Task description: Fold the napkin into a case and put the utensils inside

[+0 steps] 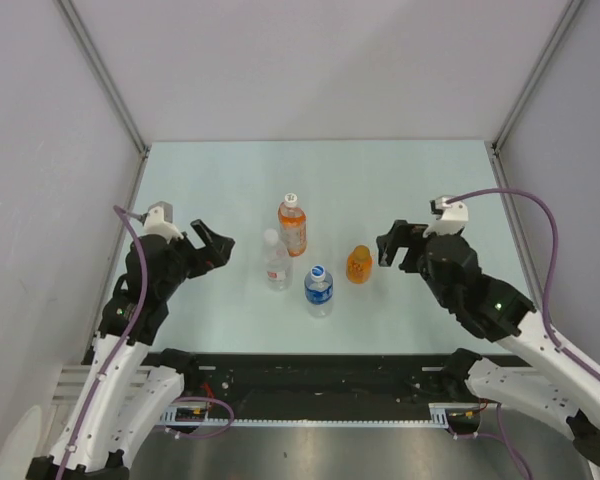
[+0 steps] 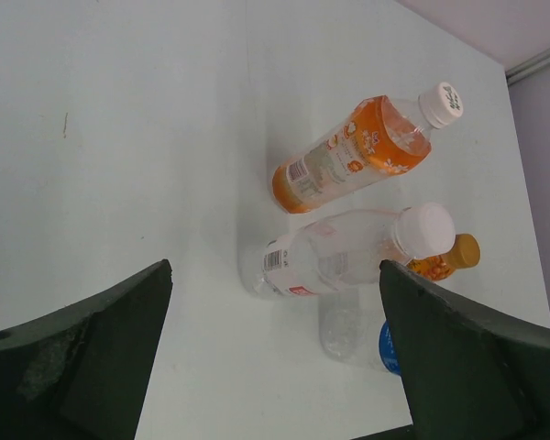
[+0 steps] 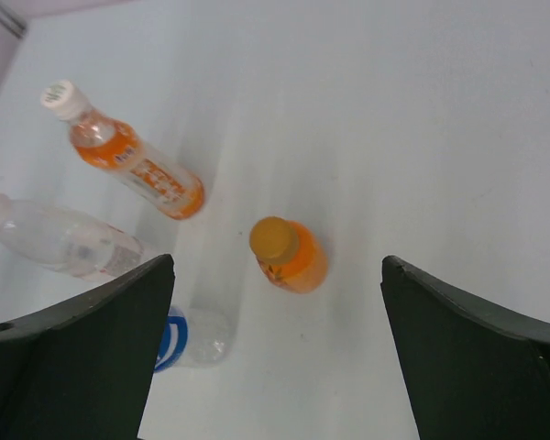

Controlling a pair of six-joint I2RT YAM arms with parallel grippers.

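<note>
The left claw (image 1: 223,250) and the right claw (image 1: 385,245) hung released and empty over the worktop (image 1: 430,180), flanking four upright bottles. Nearest stood a blue-capped bottle (image 1: 319,290), then a clear bottle (image 1: 276,262) and a small orange bottle (image 1: 358,264), and farthest a tall orange bottle (image 1: 293,225).

Four capped bottles (image 1: 292,225) stand upright, clustered together.

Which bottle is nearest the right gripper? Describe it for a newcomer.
On the table, bottles cluster at the centre. The rightmost, nearest the right gripper, is the small orange bottle. It alone is squat and orange-capped; the others carry white or blue caps.
</note>
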